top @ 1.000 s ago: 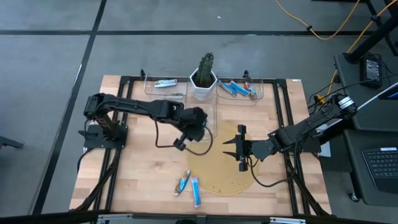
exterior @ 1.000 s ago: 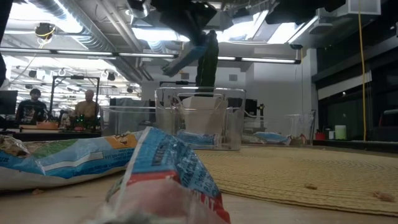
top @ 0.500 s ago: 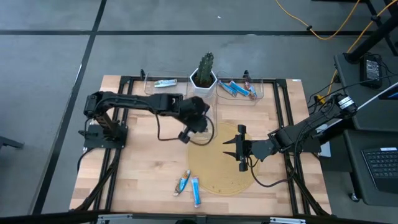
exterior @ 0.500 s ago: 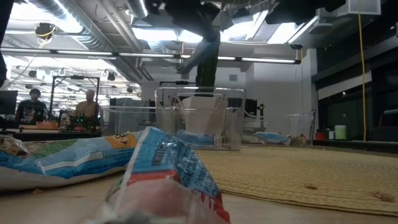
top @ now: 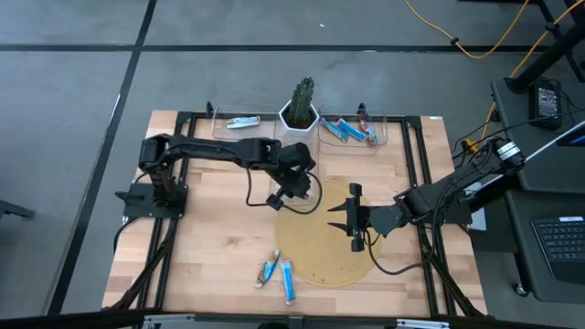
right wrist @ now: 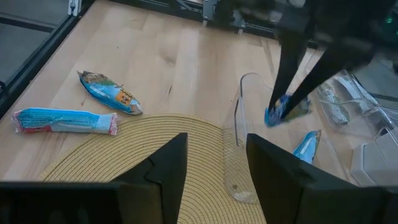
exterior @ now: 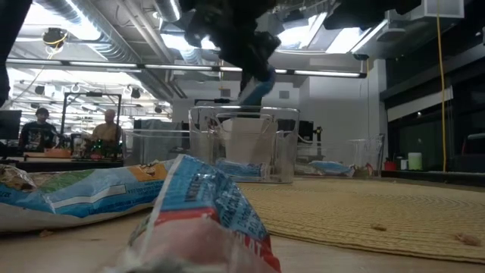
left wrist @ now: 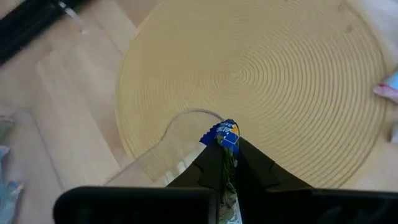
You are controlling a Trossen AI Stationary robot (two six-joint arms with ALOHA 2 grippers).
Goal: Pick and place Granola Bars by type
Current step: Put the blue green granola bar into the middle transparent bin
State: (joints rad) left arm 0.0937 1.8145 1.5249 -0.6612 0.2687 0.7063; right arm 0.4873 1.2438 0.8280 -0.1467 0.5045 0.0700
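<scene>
My left hand (left wrist: 227,163) is clamped on a blue bar (left wrist: 225,138), lifted above the mat (top: 320,242) to carry it to its bin (top: 355,133); my right hand (top: 345,217) waits, fingers apart.

left pincer (top: 277,202) at round mat's (top: 315,260) far-left edge | right pincer (top: 343,217) over mat, right side | two granola bars (top: 279,272) on surface (top: 210,247) just left of mat | cactus pot (top: 299,119), two clear bins (top: 239,126) beyond mat
</scene>
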